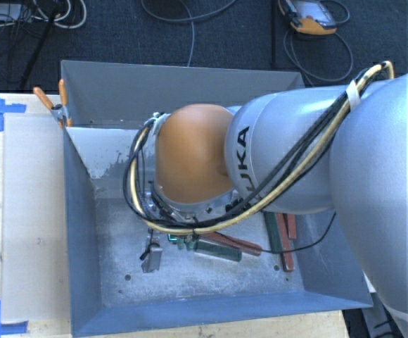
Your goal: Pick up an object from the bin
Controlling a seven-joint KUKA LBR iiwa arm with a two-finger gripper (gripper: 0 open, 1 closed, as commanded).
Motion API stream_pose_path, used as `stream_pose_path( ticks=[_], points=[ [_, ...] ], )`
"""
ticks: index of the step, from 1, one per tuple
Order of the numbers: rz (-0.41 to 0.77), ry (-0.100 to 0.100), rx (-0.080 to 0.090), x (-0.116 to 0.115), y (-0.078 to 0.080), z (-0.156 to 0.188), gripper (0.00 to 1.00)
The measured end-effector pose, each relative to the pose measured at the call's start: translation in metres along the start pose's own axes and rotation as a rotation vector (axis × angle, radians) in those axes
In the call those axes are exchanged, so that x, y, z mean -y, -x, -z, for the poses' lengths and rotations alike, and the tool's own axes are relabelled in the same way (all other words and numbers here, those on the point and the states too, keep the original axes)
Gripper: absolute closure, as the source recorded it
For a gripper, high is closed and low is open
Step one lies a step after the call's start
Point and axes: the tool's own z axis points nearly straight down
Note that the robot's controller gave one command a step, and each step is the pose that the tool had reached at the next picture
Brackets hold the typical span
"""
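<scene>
Little to grab beneath gripper (151, 257), width impossible to tell; risks closing on bare bin floor (112, 263), missing green and red sticks (221, 251) just beside.

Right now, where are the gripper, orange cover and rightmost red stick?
gripper (151, 255), camera view, its dark lower end.
orange cover (190, 150), camera view, its domed middle.
rightmost red stick (287, 248), camera view, its shaft.

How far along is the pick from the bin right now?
Done: the arm is down inside the bin, gripper low near the floor, just beside a dark green bar and a reddish stick. In hand: I see nothing held. Left: grasping one thing and lifting it out.
</scene>
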Motion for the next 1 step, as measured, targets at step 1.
stream_pose_path(
  ticks=[1],
  points=[
    [0.055, -0.001, 0.001, 0.0559, 0.0363, -0.0794, 0.00]
  ],
)
